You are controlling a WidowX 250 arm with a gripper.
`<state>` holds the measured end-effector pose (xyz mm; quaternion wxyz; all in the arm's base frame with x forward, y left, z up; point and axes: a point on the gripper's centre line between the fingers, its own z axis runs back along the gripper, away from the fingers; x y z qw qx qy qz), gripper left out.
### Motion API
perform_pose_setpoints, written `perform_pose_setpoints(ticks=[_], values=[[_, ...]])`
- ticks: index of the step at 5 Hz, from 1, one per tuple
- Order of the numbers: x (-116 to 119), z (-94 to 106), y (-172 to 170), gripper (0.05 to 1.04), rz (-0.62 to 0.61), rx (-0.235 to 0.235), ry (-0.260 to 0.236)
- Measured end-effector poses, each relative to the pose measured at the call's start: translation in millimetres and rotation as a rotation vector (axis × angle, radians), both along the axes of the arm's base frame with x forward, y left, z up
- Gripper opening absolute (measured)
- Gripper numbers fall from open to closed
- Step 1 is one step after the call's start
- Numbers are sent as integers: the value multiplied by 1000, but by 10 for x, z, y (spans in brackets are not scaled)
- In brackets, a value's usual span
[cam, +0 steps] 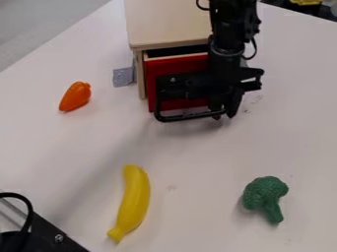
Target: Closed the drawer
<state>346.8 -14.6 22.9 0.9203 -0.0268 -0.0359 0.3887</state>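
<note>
So the red drawer was at the top centre of the frame, in a light wooden cabinet on the white surface. Not shut all the way, btw: a dark gap showed behind the top edge of its front, so it stuck out a bit.

The hand hung at the right part of that red front, pointing down. Honestly couldn't tell if it was apart or together, and I couldn't tell if it was touching the drawer either.

My read is that this was the push-it-home step. The next move called for steady pressure on the front, toward the top of the frame and in line with the cabinet. I'd have wanted that push nearer the middle, since shoving at the right side might've twisted the drawer and jammed it.

As for which way it pointed, the front faced the bottom of the frame, with its top edge running left to right and rising slightly rightward. Its depth was mostly hidden, so no clue on the long axis.
</note>
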Motion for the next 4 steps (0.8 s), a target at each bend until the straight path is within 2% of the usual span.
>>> perform_pose_setpoints(ticks=[1,2,3,4], values=[[80,32,72,154,32,-28,-5],[149,41,108,153,37,-30,-11],[182,21,139,153,30,-13,-40],[98,-7,160,153,-35,121,-142]])
